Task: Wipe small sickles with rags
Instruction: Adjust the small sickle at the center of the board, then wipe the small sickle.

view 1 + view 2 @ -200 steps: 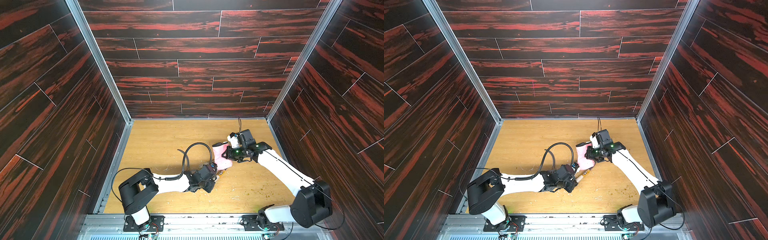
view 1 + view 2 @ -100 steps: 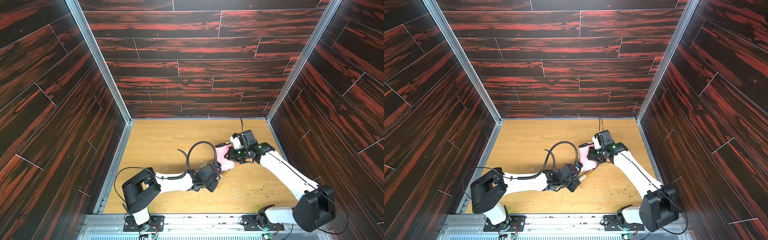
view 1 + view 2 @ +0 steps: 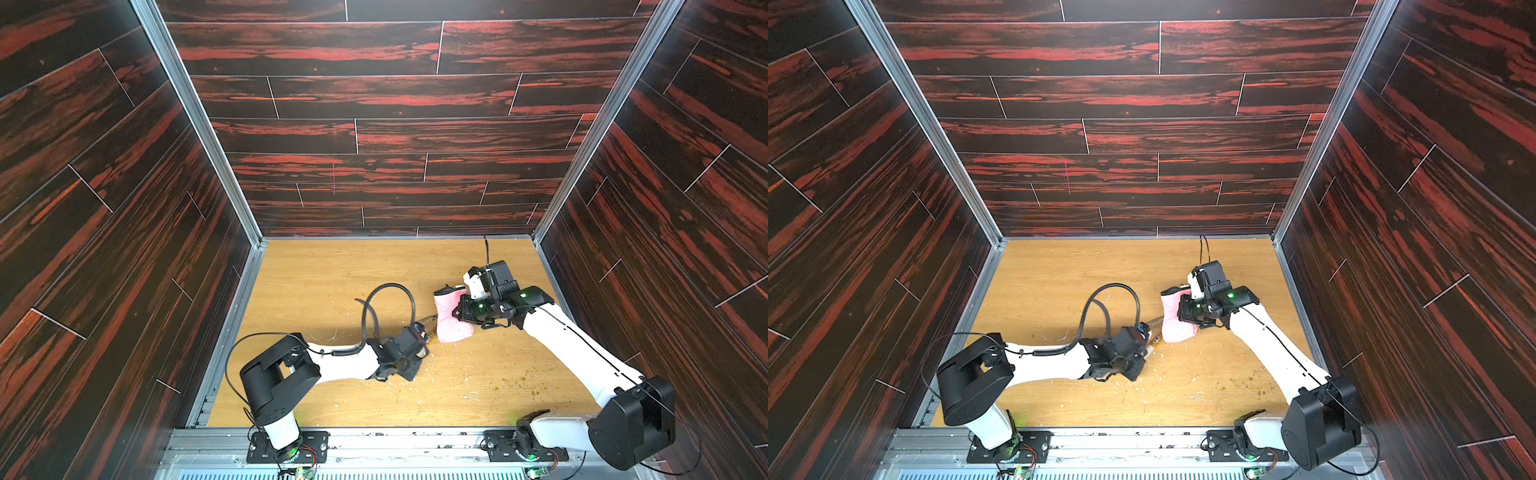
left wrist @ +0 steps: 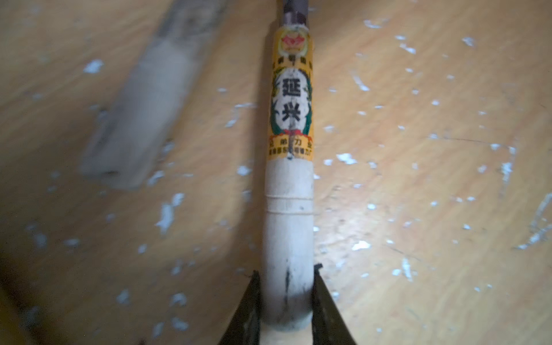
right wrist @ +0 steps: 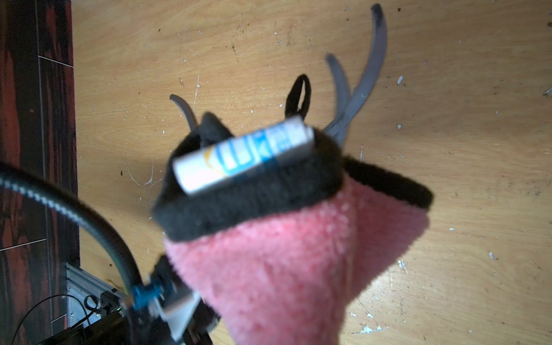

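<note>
Hidden, cropped, blurred
Left wrist view: held sickle point(image 4: 289, 209) has its blade cropped by the frame edge; second handle point(image 4: 149, 104) on tabletop point(image 4: 418, 179) blurred. Right wrist view: rag point(image 5: 283, 268) covers lower parts of three blades point(image 5: 366, 86); their handles unseen.

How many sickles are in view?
3. One sickle handle is clamped in the left gripper, a second handle lies beside it; three blades show beyond the pink rag. Third handle hidden.

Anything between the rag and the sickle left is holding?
Nothing visible. The pink rag in the right gripper covers the blade end of the sickle clamped in the left gripper; a second handle lies beside it, not between.
</note>
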Robot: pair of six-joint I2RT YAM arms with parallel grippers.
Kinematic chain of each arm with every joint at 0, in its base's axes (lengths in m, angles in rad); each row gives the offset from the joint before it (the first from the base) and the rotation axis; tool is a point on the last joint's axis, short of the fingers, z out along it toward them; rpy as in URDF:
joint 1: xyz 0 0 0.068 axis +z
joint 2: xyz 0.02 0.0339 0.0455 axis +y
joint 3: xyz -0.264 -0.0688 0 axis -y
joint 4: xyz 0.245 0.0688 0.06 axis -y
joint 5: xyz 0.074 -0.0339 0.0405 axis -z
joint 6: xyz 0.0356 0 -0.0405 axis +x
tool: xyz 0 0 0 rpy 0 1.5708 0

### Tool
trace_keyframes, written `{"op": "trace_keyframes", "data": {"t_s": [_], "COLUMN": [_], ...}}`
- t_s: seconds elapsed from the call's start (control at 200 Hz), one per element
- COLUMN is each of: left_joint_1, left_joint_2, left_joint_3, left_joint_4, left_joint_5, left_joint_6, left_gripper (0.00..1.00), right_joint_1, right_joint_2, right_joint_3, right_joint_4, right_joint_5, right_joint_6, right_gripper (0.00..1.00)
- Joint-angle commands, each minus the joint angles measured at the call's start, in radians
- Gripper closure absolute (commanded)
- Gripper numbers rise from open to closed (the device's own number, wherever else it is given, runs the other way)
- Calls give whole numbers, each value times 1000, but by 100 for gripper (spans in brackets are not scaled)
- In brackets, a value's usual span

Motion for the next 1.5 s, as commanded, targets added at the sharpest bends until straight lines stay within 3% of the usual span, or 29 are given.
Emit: {"op": "trace_keyframes", "data": {"t_s": [0.0, 0.366, 0.471, 0.922, 1.493], "left_joint_1": [32, 104, 105, 16, -13], "left_joint_2": [-68, -135, -119, 41, 174], "left_joint_3": [-29, -86, -70, 105, 213], "left_joint_4": [-6, -21, -1, 0, -26], "left_joint_5": [-22, -24, 25, 166, 136], "left_joint_6": [-16, -3, -3, 87, 71], "left_gripper": [91, 91, 91, 92, 94], "right_joint_1": [3, 3, 3, 3, 46], "right_joint_2": [-18, -5, -2, -9, 124], "right_joint_3": [18, 20, 22, 57, -228], "right_joint_4": [-12, -7, -10, -52, 139], "right_joint_5": [-7, -15, -13, 25, -141], "right_joint_6": [-7, -11, -13, -37, 26], "right_gripper": [99, 99, 99, 99, 100]}}
